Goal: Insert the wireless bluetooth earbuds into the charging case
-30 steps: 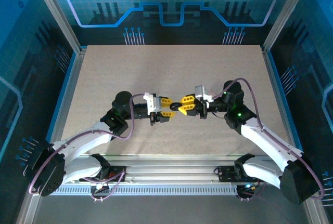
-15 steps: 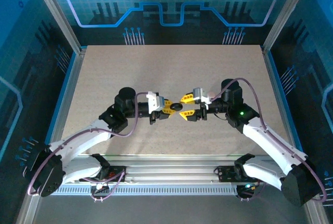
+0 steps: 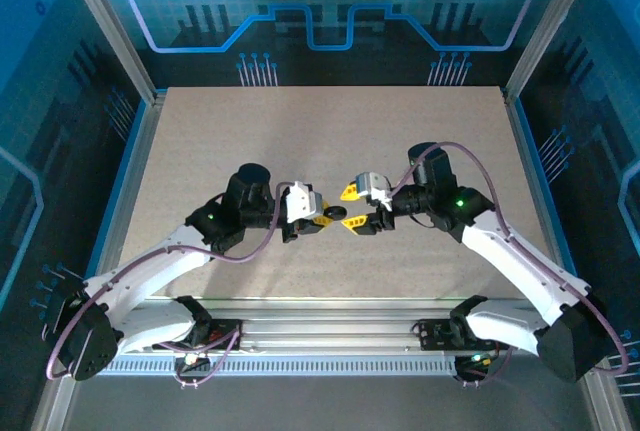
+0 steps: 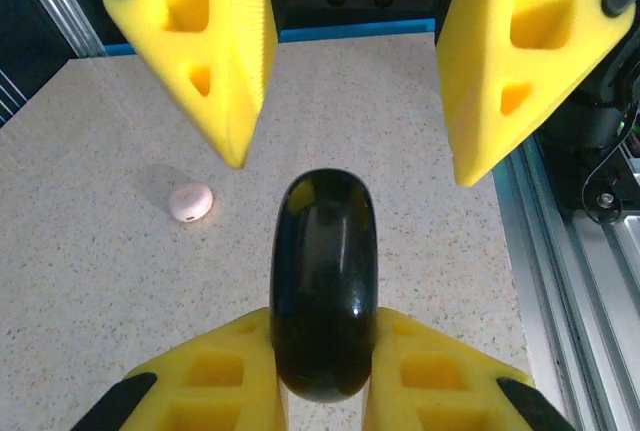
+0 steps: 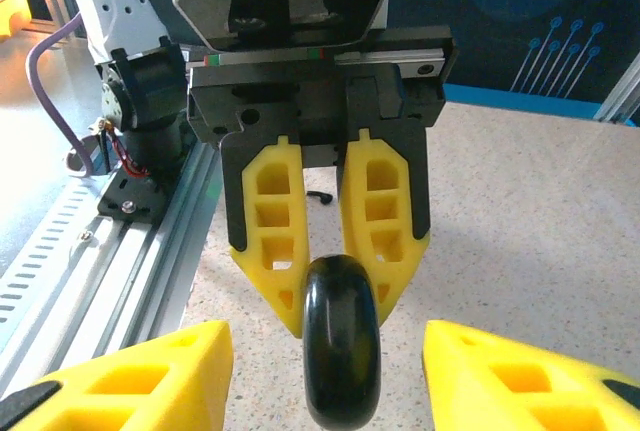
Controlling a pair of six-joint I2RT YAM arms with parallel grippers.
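Note:
My left gripper is shut on the black charging case, which it holds edge-on above the table. In the left wrist view the glossy case sits clamped between my left gripper's yellow fingers. My right gripper faces it from the right and is open, one finger on each side of the case with gaps between. In the right wrist view the case stands between my right gripper's spread fingers. A tiny black piece, possibly an earbud, lies on the table behind.
A small pale pink round case lies on the speckled table. The aluminium rail runs along the table's near edge. Blue-lit walls enclose the cell.
The case has passed from the right gripper to the left. The left gripper shut on it, and the right gripper opened and let go. Both arms lowered slightly.

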